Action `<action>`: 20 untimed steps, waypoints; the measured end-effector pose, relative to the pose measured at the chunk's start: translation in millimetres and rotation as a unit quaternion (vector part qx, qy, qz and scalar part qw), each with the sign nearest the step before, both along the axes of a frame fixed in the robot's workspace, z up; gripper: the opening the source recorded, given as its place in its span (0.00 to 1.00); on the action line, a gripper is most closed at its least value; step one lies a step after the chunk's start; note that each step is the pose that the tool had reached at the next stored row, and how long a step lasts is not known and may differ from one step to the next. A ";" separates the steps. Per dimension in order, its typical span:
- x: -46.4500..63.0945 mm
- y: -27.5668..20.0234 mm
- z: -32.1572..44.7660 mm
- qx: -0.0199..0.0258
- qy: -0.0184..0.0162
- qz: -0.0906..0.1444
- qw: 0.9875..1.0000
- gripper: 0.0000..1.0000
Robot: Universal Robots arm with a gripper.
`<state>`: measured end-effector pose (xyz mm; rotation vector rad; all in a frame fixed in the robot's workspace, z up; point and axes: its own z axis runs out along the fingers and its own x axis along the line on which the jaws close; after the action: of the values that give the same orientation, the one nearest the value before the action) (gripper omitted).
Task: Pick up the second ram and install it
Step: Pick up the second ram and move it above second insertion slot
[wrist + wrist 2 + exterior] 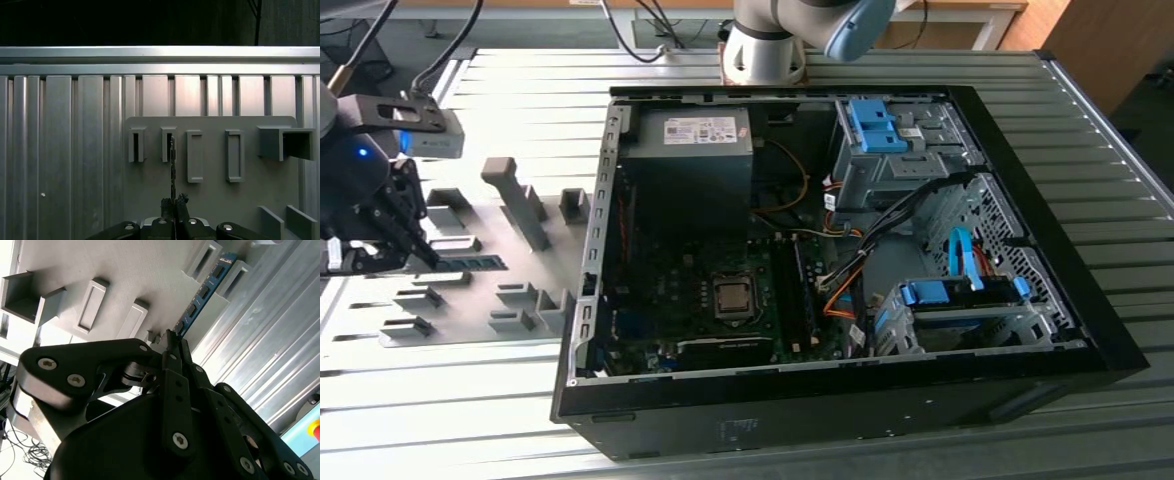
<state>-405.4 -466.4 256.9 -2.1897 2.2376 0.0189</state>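
The second ram [470, 262] is a thin blue-green stick with black chips, lying over the grey fixture plate [467, 335] at the exterior view's left. My gripper [422, 256] is at the stick's near end. In the second wrist view the ram [202, 290] runs from my gripper [172, 337] out between two grey blocks. The first wrist view shows the ram [172, 160] edge-on, with my gripper [174, 201] shut on its end. The motherboard's black slots [794, 290] sit inside the open computer case [1014, 215].
Several grey fixture blocks [520, 205] stand up from the plate around the ram. The case's tall wall [594, 230] lies between the fixture and the motherboard. Orange cables [841, 290] and blue drive cages [947, 295] crowd the case's right side. The arm's base [767, 45] stands behind the case.
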 end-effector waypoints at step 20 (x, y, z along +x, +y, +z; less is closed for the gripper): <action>0.0 0.0 27.8 0.000 0.000 0.000 1.000 0.14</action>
<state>-405.4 -466.4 284.7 -2.1897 2.2374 0.0187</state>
